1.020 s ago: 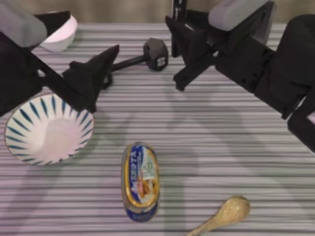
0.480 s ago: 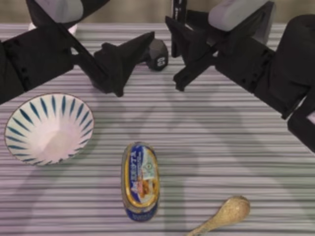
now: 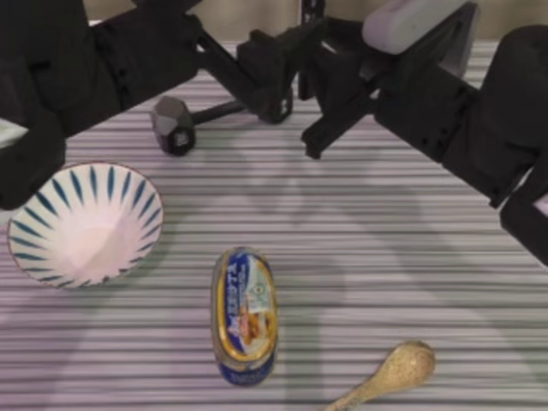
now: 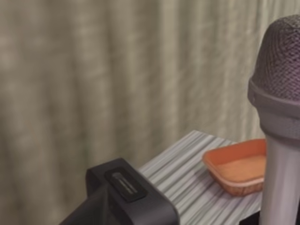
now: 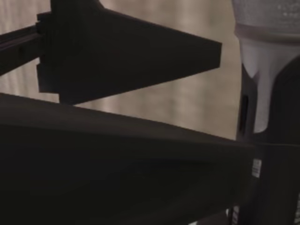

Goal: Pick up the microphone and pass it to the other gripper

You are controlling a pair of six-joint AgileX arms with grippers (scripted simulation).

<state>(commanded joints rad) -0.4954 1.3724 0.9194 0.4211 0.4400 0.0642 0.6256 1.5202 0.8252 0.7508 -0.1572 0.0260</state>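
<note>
Since a second ago my left claw (image 3: 295,68) has swung from beside the striped bowl (image 3: 84,224) up to the table's far edge, fingers apart, close against my right claw (image 3: 301,94). The right one has not moved and is clamped on the microphone (image 4: 280,65), held upright above the table. The dumbbell (image 3: 174,126) now shows one hex end; my left claw hides the other. From above, the microphone is cut off by the top edge
</note>
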